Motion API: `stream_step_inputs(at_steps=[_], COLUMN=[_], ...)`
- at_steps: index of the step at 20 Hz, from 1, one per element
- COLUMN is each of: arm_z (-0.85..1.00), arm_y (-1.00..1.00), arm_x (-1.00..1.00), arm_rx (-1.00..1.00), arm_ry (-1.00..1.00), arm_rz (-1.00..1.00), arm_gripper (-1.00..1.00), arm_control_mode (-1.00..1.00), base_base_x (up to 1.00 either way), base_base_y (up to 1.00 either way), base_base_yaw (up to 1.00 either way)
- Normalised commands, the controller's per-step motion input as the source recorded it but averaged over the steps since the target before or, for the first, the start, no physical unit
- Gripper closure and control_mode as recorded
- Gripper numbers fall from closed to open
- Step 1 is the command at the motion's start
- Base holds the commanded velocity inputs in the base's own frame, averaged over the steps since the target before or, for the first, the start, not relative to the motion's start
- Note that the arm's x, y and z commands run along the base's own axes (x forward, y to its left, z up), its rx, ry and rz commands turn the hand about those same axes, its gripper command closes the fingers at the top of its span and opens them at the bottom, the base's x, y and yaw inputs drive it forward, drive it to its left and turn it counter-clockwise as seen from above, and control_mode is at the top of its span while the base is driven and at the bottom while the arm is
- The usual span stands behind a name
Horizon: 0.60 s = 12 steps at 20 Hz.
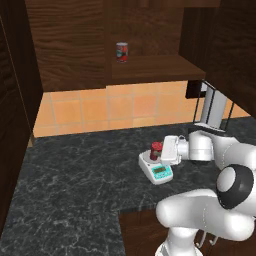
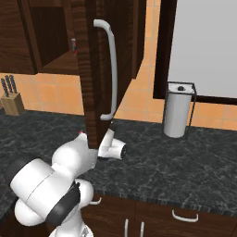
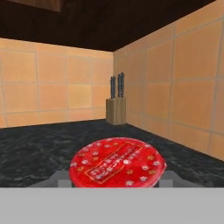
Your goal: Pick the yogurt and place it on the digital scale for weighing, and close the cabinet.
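Yogurt on the scale: likely light, rigid, slick; grip its sides at 3 and 9 o'clock; fingers' state cannot be told.

Red yogurt lid close, knife block beyond, fingers seemingly hidden

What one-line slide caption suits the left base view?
Gripper at the red yogurt standing on the digital scale, can on the open cabinet shelf above.
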Motion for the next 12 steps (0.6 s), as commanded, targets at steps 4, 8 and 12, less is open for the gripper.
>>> stream_step_inputs(at_steps=[4, 8, 12], arm_z=[-0.10, -0.27, -0.33], arm_y=[0.00, 0.00, 0.00], arm_x=[0.32, 0.08, 0.00], arm_rx=[0.00, 0.00, 0.00], arm_ry=[0.00, 0.00, 0.00], arm_rz=[0.00, 0.00, 0.00], arm_gripper=[1.00, 1.00, 1.00], arm_control_mode=[-1.00, -1.00, -1.00], base_base_x=[0.00, 0.00, 0.00], base_base_y=[0.00, 0.00, 0.00], base_base_yaw=[0.00, 0.00, 0.00])
